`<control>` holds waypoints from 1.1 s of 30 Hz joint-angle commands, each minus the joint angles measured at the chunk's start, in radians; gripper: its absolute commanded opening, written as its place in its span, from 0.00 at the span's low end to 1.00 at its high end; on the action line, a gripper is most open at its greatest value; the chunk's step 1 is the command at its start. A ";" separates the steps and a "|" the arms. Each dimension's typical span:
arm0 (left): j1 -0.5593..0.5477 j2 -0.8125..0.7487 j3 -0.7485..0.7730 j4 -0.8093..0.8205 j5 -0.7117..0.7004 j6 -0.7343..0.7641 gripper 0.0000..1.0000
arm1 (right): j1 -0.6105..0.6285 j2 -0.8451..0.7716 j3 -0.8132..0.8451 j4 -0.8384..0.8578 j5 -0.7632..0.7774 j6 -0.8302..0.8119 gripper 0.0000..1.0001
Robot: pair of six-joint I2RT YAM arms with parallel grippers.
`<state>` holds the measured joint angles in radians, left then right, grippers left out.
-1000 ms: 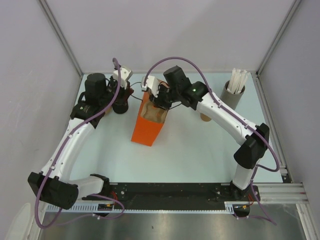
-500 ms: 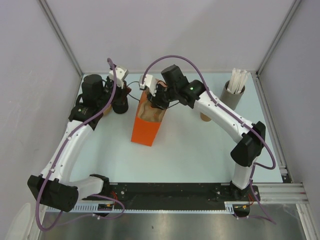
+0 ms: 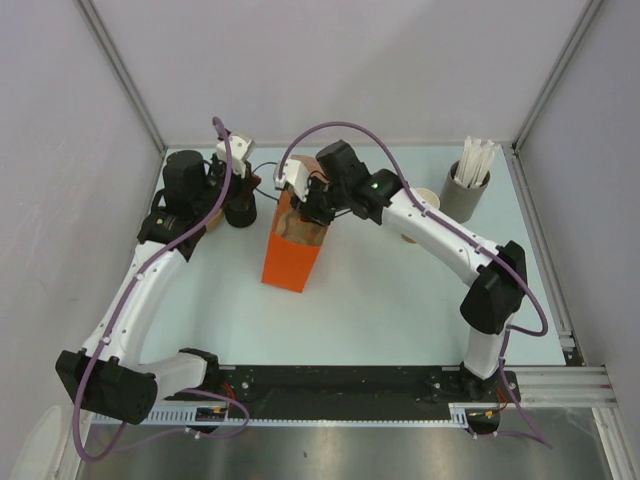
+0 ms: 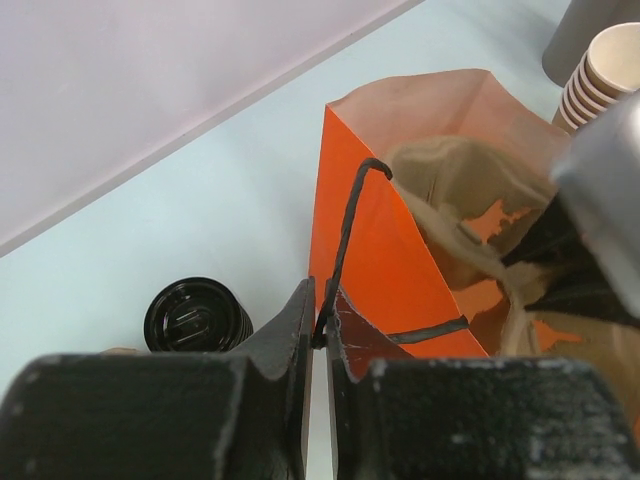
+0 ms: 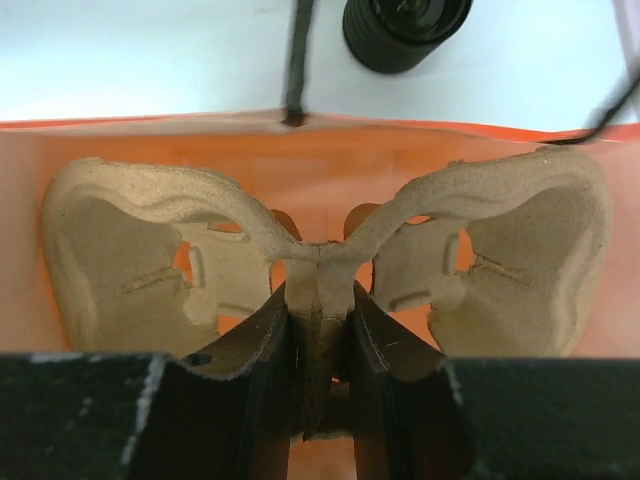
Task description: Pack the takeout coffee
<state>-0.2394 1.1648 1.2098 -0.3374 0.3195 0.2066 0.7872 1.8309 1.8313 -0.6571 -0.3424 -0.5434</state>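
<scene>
- L gripper (image 4: 321, 305) is pinching the thin black cord handle (image 4: 351, 222) of the upright orange paper bag (image 4: 365, 275).
- R gripper (image 5: 320, 305) is clamping the centre rib of the tan moulded-pulp cup carrier (image 5: 130, 240), which is sitting inside the bag.
- Takeout coffee: the round black plastic lids are stacked on the pale table (image 4: 200, 200) just beside the bag, outside it; tan paper cups: stacked on the table on the other side of the bag.

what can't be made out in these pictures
- right wrist view: the pulp carrier in the right pincer covers the floor of the bag.
- right wrist view: the top edge cuts off the lid stack.
- top view: the right arm hides most of the cup stack.
</scene>
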 commanded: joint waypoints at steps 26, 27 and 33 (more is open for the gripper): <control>0.015 -0.020 0.011 0.040 0.064 -0.026 0.09 | -0.009 0.182 0.289 -0.265 -0.032 0.028 0.28; 0.015 -0.024 0.008 0.040 0.066 -0.027 0.09 | -0.009 0.197 0.319 -0.275 -0.032 0.033 0.28; 0.017 -0.034 0.004 0.037 0.049 -0.033 0.08 | -0.006 0.264 0.372 -0.320 -0.004 0.046 0.28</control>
<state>-0.2333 1.1645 1.2095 -0.3298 0.3542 0.1951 0.7761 2.0617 2.1498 -0.9234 -0.3561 -0.5201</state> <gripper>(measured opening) 0.086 0.282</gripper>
